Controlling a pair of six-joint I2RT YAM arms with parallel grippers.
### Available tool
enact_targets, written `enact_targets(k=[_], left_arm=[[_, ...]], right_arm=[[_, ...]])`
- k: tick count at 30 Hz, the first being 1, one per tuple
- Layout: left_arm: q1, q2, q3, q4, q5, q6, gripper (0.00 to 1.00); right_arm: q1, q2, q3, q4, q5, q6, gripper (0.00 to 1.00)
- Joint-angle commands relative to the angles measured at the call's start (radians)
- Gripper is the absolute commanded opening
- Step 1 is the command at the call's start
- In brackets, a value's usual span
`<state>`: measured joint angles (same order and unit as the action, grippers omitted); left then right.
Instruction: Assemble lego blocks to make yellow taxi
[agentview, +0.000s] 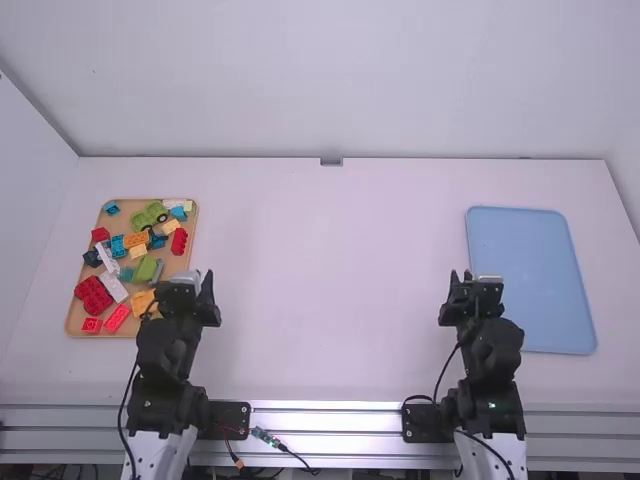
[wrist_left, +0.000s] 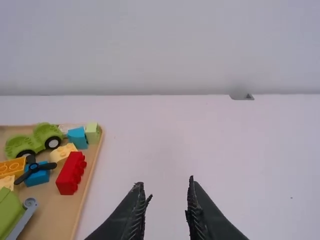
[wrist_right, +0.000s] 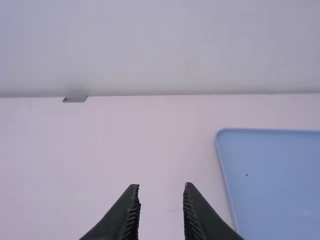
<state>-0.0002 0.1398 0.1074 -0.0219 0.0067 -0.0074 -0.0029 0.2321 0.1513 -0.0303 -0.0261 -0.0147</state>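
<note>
Left pincer (wrist_left: 166, 186) open, empty; right pincer (wrist_right: 161, 187) likewise. Blocks (agentview: 93, 294) lie loose on tan tray (wrist_left: 56, 215), left of high view, wheeled green base (agentview: 149, 214) among them. Blue tray (agentview: 520, 270) at right. Build looks unstarted; all assembly remains.

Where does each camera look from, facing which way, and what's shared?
High view: above and behind, looking forward and down on the white table; left arm and right arm show.
Left wrist view: on the left wrist, looking across the table past the tan tray; own open jaws show.
Right wrist view: on the right wrist, looking past the blue tray; own open jaws show.
Both wrist views share the grey notch at the table's far edge.
</note>
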Motion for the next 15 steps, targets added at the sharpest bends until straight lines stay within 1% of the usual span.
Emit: enact_targets(k=[1, 2, 3, 5, 6, 13, 15], left_arm=[[-0.009, 0.027, 0.046, -0.004, 0.021, -0.001, 0.26], [-0.010, 0.044, 0.062, -0.008, 0.023, -0.001, 0.29], [-0.010, 0.047, 0.065, -0.008, 0.024, -0.002, 0.30], [-0.012, 0.073, 0.088, -0.013, 0.028, -0.001, 0.34], [-0.013, 0.092, 0.106, -0.016, 0.032, -0.001, 0.37], [-0.019, 0.167, 0.174, -0.030, 0.037, -0.001, 0.49], [-0.021, 0.198, 0.202, -0.036, 0.043, -0.005, 0.55]], right_arm=[[0.006, 0.044, 0.063, -0.007, -0.011, -0.010, 0.26], [0.006, 0.074, 0.085, -0.006, -0.015, -0.013, 0.29], [0.007, 0.079, 0.089, -0.006, -0.016, -0.013, 0.30], [0.008, 0.122, 0.122, -0.009, -0.025, -0.016, 0.34], [0.008, 0.155, 0.147, -0.010, -0.039, -0.019, 0.37], [0.012, 0.282, 0.242, -0.022, -0.070, -0.038, 0.50], [0.014, 0.342, 0.283, -0.027, -0.082, -0.038, 0.55]])
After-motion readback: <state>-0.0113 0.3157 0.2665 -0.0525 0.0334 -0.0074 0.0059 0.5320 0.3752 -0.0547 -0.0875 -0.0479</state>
